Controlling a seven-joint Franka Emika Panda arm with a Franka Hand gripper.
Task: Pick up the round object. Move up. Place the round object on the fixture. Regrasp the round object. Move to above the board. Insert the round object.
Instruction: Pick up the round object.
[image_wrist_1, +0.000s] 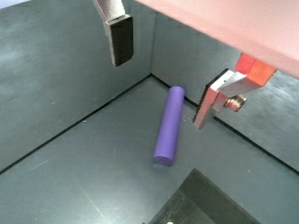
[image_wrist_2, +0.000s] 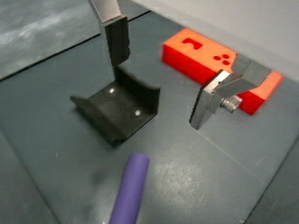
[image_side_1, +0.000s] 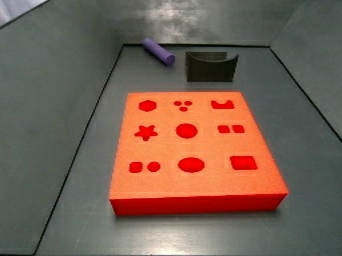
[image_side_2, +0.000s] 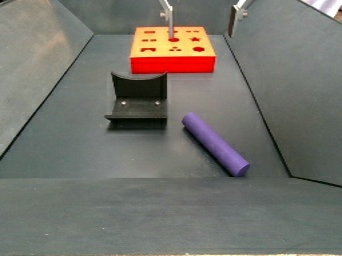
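Observation:
The round object is a slim purple peg lying flat on the grey floor (image_wrist_1: 170, 125) (image_wrist_2: 131, 188) (image_side_1: 159, 52) (image_side_2: 214, 142), beside the fixture and apart from it. The fixture, a dark notched block (image_wrist_2: 117, 109) (image_side_1: 210, 66) (image_side_2: 136, 100), stands between the peg and the board. The orange-red board (image_side_1: 194, 150) (image_side_2: 173, 50) (image_wrist_2: 197, 51) lies flat with its cut-outs facing up. My gripper (image_wrist_1: 163, 74) (image_wrist_2: 163, 74) (image_side_2: 203, 10) hangs open well above the floor with nothing between its fingers (image_wrist_1: 121, 39). In a wrist view the peg lies below the gap.
Sloped grey walls (image_side_2: 47, 60) (image_side_1: 67, 60) ring the floor, and the peg lies close to one wall's foot (image_wrist_1: 111, 101). A dark corner of the fixture (image_wrist_1: 222, 201) shows just past the peg's end in a wrist view.

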